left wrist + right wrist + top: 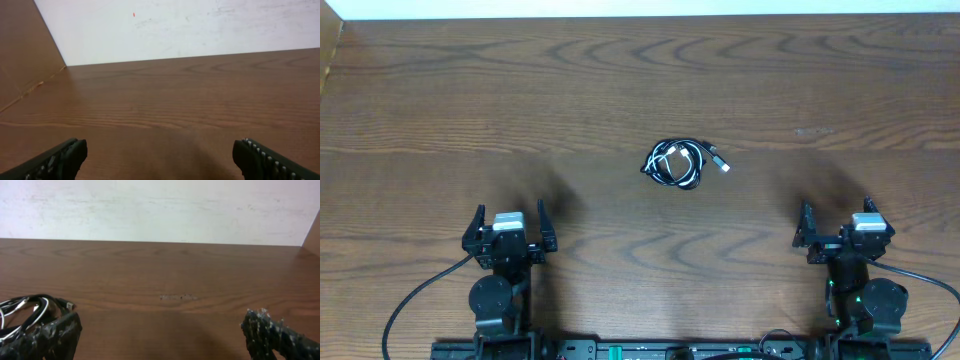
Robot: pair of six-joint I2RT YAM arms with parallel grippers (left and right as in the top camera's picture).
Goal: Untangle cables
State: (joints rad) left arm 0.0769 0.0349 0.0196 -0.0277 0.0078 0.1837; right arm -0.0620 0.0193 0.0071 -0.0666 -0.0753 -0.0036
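Black and white cables lie coiled together, tangled.

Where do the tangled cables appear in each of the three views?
Overhead: the cables lie near the middle of the table.
Left wrist: not in it.
Right wrist: the cables sit at the lower left edge, partly cut off.
Shared landmark: the white wall behind the table's far edge.
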